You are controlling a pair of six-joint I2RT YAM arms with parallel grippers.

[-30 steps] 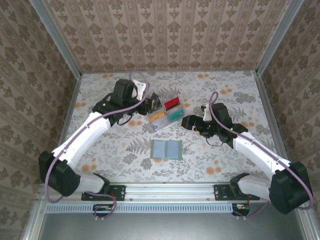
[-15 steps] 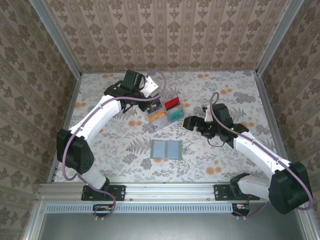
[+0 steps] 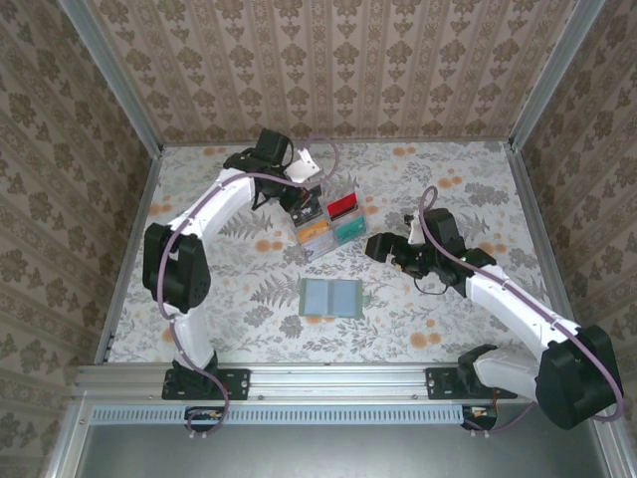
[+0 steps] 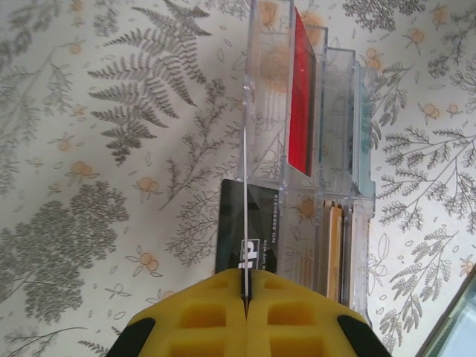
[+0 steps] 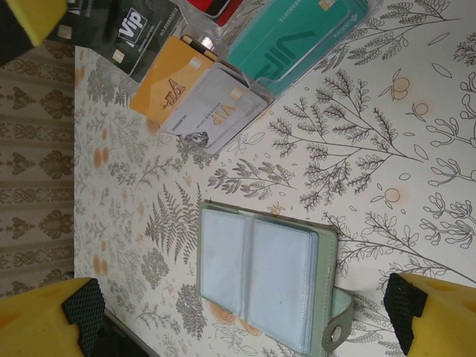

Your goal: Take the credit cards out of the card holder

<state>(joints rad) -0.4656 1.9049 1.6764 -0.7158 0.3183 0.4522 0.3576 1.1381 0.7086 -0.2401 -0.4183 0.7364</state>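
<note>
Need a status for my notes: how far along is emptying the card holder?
Done: the card holder lies open, its clear sleeves looking empty; the red card, teal card and tan card sit in the clear organizer. In hand: the left gripper is shut on the black card at the organizer. Left: release it there. The right gripper hangs open, idle.

Overhead wide, wrists close, likely sharing cards [image 5: 297, 37]

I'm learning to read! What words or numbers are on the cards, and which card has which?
"Vip": black card
Stylised "A"-like mark: orange card
"VIP": white card
"VIP": teal card
"NO", then digits too blurred to read: black card, left wrist view
Red card: no text readable
</note>
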